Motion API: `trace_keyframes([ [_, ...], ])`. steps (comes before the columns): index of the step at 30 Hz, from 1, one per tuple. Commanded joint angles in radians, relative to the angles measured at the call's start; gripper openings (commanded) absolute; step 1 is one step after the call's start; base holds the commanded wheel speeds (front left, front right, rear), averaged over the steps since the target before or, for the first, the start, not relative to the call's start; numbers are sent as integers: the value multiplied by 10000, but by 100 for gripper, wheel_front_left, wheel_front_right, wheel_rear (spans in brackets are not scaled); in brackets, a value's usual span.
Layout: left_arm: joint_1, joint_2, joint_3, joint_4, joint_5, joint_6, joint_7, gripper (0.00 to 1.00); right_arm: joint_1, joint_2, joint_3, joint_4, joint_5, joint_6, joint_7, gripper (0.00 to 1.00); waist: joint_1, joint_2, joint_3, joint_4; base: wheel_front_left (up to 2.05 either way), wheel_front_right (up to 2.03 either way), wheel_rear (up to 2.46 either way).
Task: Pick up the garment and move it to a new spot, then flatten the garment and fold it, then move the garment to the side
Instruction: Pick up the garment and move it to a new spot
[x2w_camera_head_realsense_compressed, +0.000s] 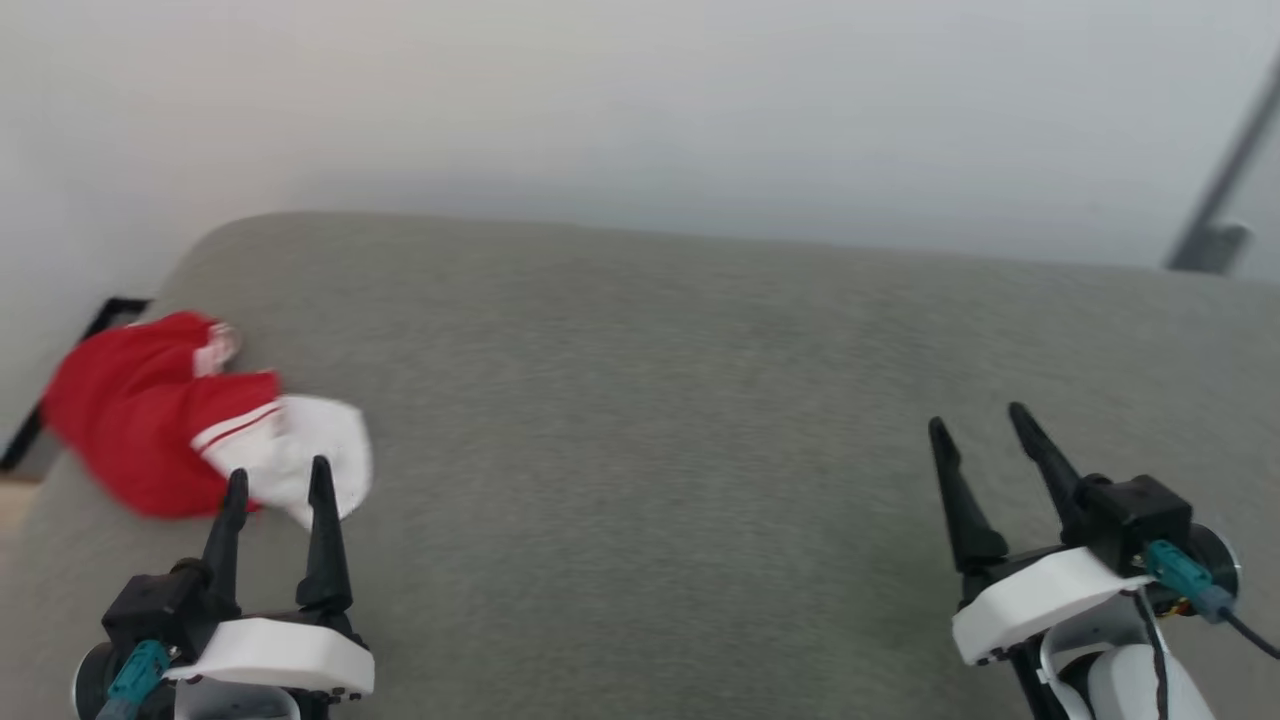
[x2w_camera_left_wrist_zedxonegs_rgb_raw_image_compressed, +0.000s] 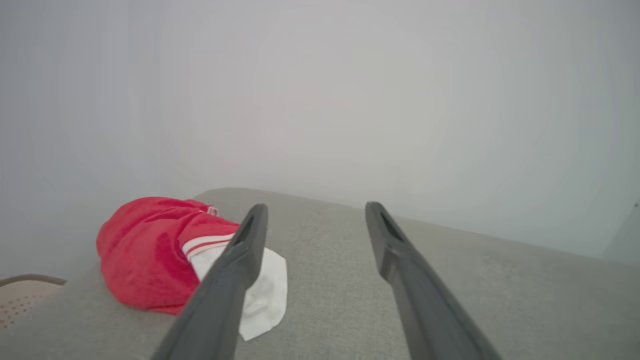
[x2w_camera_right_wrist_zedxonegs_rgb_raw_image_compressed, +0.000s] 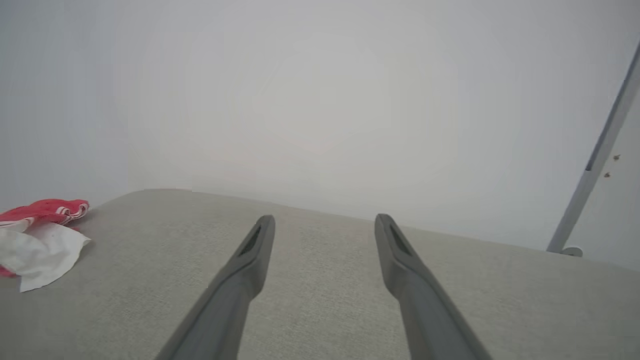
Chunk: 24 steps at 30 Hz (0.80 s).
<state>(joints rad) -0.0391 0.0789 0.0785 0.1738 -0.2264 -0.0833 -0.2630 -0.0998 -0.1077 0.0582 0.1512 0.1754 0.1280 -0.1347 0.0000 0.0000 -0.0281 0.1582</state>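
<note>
The garment (x2w_camera_head_realsense_compressed: 150, 420), bright red with a white part and thin white stripes, lies crumpled at the far left of the grey cushioned surface (x2w_camera_head_realsense_compressed: 650, 400). The left wrist view shows the garment (x2w_camera_left_wrist_zedxonegs_rgb_raw_image_compressed: 150, 255) ahead and to the left; the right wrist view has the garment (x2w_camera_right_wrist_zedxonegs_rgb_raw_image_compressed: 40, 235) at its left edge. My left gripper (x2w_camera_head_realsense_compressed: 278, 478) is open well above the surface, its fingertips short of the cloth, with nothing between them. At the lower right my right gripper (x2w_camera_head_realsense_compressed: 980, 418) is open and empty, far from the cloth.
A pale wall (x2w_camera_head_realsense_compressed: 640, 110) rises behind the surface. A grey metal pole (x2w_camera_head_realsense_compressed: 1220, 190) stands at the far right. A beige perforated basket (x2w_camera_left_wrist_zedxonegs_rgb_raw_image_compressed: 22, 297) sits beyond the surface's left edge. A dark strip (x2w_camera_head_realsense_compressed: 60, 380) runs along the floor at the left.
</note>
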Motion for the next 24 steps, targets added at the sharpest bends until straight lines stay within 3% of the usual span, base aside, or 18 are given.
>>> trace_keyframes([
  [1, 26, 53, 48, 27, 5, 41, -23, 100, 30, -1, 90, -43, 57, 50, 24, 100, 0, 0, -123, 686, 0, 0, 0],
  [16, 459, 149, 195, -292, -198, 409, 414, 100, -24, 147, 729, -75, 253, 28, 7, 100, 0, 0, -243, 3265, 0, 0, 0],
  [24, 611, 4, 324, -646, -597, 618, 241, 100, -479, 27, 921, -88, 314, 28, 156, 100, 0, 0, 228, 3606, 0, 0, 0],
])
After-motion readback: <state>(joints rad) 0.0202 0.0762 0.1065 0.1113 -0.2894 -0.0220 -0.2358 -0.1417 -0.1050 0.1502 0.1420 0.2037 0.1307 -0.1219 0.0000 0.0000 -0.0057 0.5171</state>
